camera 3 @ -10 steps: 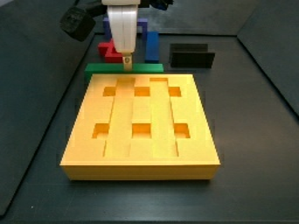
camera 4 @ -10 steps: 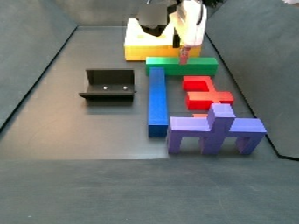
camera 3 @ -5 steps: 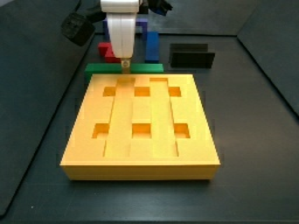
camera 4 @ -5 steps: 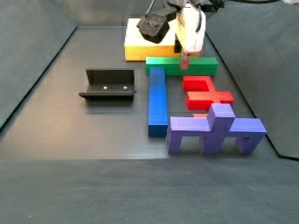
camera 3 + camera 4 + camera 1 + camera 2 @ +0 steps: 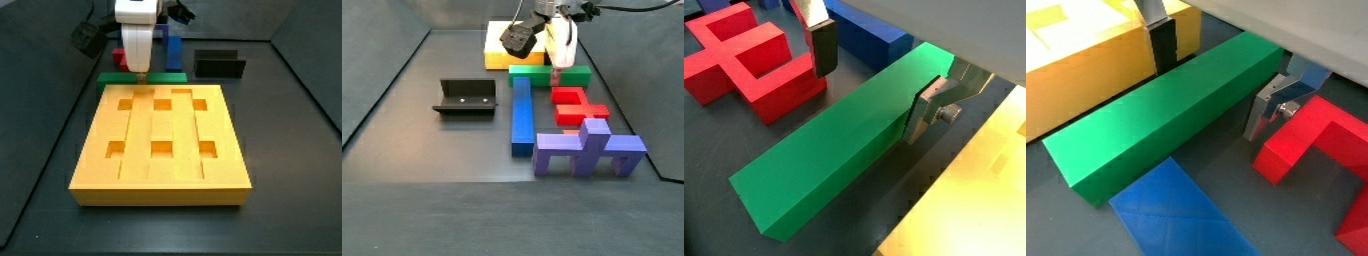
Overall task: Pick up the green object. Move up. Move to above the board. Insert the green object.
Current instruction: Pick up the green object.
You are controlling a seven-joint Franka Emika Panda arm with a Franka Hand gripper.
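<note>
On dark floor (image 5: 287, 150), end effector (image 5: 874, 82) astride green object (image 5: 838, 145)

floor (image 5: 422, 150): dark grey, matte
board (image 5: 163, 140): flat on the floor
green object (image 5: 569, 75): on the floor just beside the board
gripper (image 5: 553, 71): straddling the green object, a finger (image 5: 823, 50) each side
red block (image 5: 576, 103): beside a long blue bar (image 5: 521, 112)
purple piece (image 5: 589, 153): near corner
fixture (image 5: 465, 97): apart
</note>
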